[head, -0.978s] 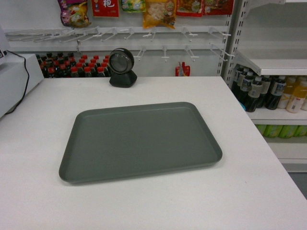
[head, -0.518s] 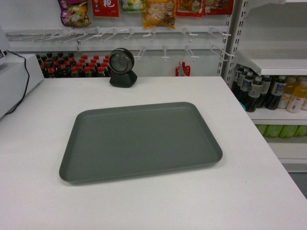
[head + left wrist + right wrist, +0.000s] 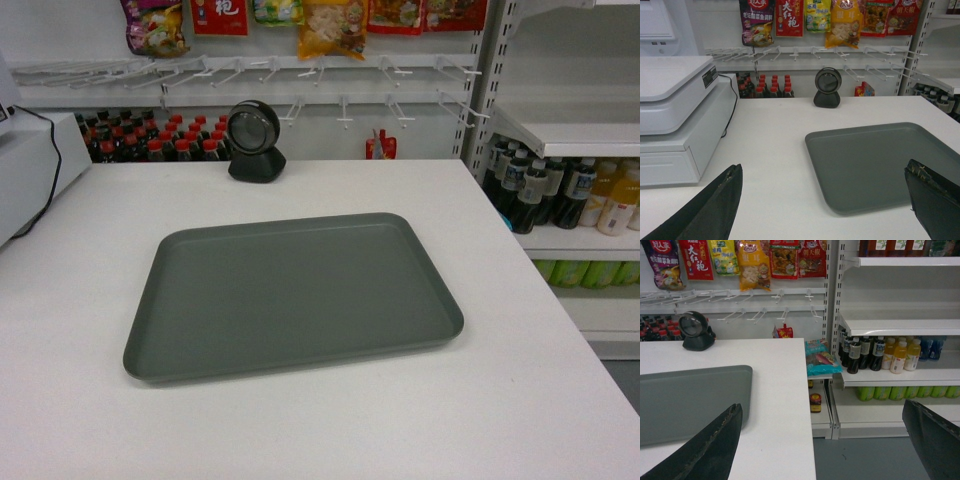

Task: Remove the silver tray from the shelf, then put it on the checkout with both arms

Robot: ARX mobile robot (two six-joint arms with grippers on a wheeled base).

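While our left fork-like black gripper [image 3: 822, 200] and right one [image 3: 822, 440] are hanging spread wide and empty, the matte grey-green rectangular tray [image 3: 290, 293] is lying flat on the broad white counter [image 3: 520, 420]. We are risking only a careless sweep nudging it toward the counter's right edge

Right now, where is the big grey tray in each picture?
Head view: the grey-green tray lies flat in the middle of the checkout.
Left wrist view: it fills the lower right, cut off by the right edge.
Right wrist view: only its right end shows, at the left edge.
Shared landmark: the round black scanner stands behind the tray in all three.
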